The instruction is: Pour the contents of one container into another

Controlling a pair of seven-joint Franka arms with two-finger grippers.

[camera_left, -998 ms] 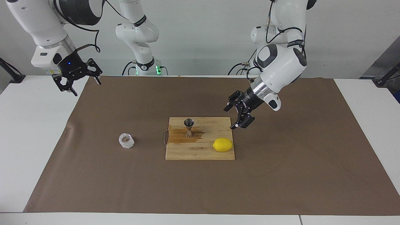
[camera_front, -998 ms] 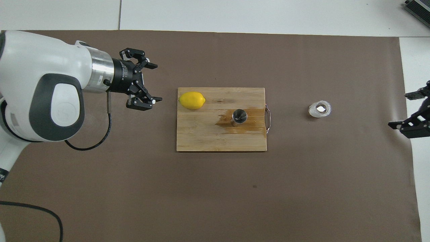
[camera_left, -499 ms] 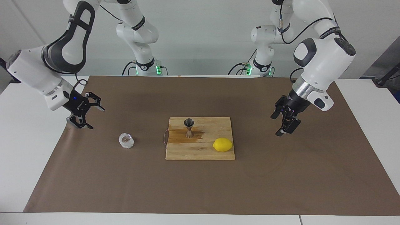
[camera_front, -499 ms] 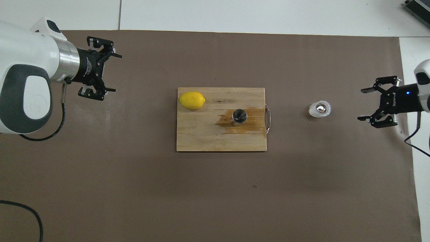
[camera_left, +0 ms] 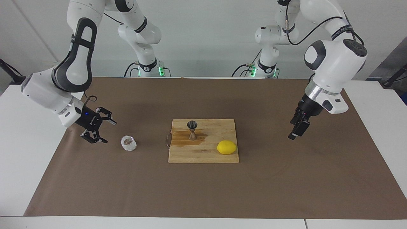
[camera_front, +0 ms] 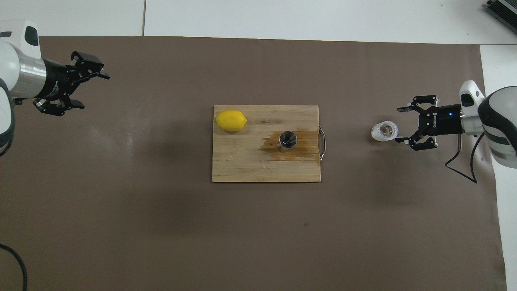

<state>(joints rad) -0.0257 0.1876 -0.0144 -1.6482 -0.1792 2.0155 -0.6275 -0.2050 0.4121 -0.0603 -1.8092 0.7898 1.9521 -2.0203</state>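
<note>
My right gripper (camera_left: 105, 132) has come down and now hangs low just beside the glass cup (camera_left: 128, 143), its fingers spread wide, not touching it. The cup stands on the brown mat (camera_left: 203, 190), toward my right arm's end of the table. The steel jigger (camera_left: 192, 129) stands upright on the wooden board (camera_left: 203, 156), on a wet stain, with a lemon (camera_left: 226, 147) near it. My left gripper (camera_left: 296, 131) has pulled away from the board and hangs over the mat, fingers spread and holding nothing.
</note>
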